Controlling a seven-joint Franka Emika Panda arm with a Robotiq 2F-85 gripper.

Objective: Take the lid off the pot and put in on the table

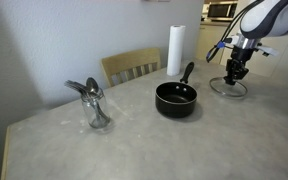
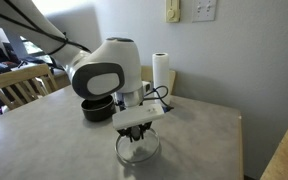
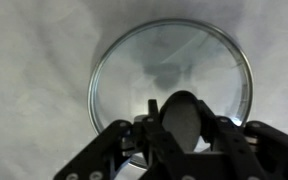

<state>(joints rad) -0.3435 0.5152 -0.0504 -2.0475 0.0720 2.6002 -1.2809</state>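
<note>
a: where's the lid (image 3: 170, 70)?

b: glass lid, held level just above the table (image 1: 134, 140), well apart from the pot (image 1: 176, 98), which stands open. in the wrist view the rim reads as a full circle against the tabletop, no tilt that i can see.

a: and the gripper (image 1: 236, 72)?

b: mine, right over the lid's centre, fingers either side of the dark knob (image 3: 183, 112). they look close around it, and they still grip.

a: how to finish it well?

b: my judgement: set the lid down first, open wide, then lift straight up, no sideways drift, so a finger doesn't drag the knob and skid the glass. paper towel roll (image 1: 175, 50) is clear of my path.
</note>
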